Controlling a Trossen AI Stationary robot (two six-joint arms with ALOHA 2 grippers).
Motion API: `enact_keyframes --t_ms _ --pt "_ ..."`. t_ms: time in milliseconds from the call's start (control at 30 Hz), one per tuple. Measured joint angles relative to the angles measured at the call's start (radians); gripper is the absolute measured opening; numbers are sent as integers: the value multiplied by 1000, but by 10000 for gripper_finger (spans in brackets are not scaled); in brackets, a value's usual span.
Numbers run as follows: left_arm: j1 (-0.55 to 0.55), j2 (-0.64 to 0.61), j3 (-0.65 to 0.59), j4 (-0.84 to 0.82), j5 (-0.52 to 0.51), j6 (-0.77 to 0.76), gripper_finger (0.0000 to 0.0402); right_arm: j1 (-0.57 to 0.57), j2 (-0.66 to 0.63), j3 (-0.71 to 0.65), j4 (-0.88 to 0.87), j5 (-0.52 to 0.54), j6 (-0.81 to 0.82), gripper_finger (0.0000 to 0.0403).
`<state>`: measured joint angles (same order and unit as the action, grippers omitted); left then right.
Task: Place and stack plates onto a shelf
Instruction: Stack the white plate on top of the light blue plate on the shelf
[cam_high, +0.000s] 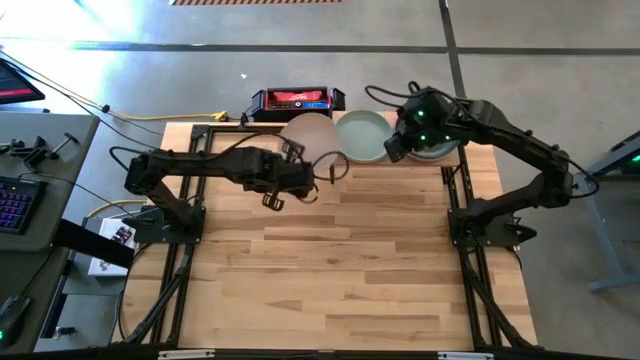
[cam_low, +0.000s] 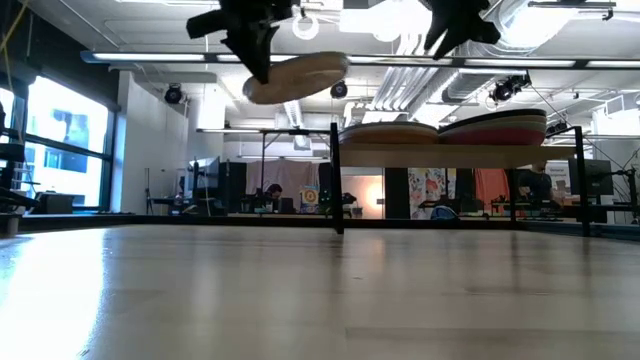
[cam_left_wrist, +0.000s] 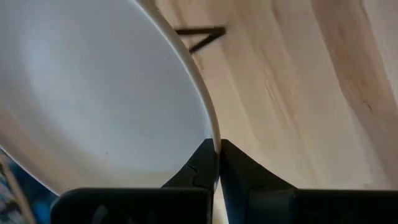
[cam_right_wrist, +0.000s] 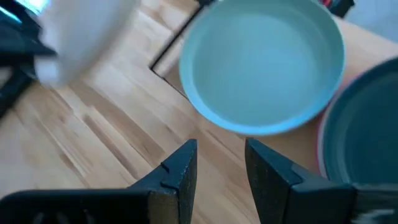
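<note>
Four plates (cam_high: 361, 135) (one shelf (cam_low: 460, 152))

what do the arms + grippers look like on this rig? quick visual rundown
Two matching black jointed arms on black frame bases at the table's sides. Left arm has loose black cabling looped near its wrist; right arm shows small green indicator lights by the wrist. Left gripper and right gripper each have two dark, matte, wedge-shaped fingers.

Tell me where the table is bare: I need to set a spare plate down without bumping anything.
The near wooden tabletop, between the two arm bases, is bare. The far edge is crowded: the left gripper holds a round cream plate in the air beside the pale green plate on the light-wood shelf, and the right gripper hovers over the dark slate plate.
</note>
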<state>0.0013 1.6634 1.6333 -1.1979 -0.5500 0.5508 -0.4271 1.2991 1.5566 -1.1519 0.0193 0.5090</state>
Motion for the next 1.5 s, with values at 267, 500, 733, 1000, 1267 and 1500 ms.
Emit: enact_keyframes --t_ms 267,500,733,1000,1267,1500 --pt "-64 0 0 69 -4 216 1 3 -5 0 58 -16 121 114" --pt "-98 11 2 116 0 263 1 21 -4 0 59 -27 176 114" --pt "-119 77 1 130 -3 266 1 83 4 0 65 -1 204 114" --pt "-128 125 1 178 -37 267 1 139 70 0 49 46 199 114" --pt "-128 126 1 176 -36 272 1 162 133 0 50 56 198 114" --pt "-128 126 1 181 -38 282 1 162 162 0 47 54 204 114"
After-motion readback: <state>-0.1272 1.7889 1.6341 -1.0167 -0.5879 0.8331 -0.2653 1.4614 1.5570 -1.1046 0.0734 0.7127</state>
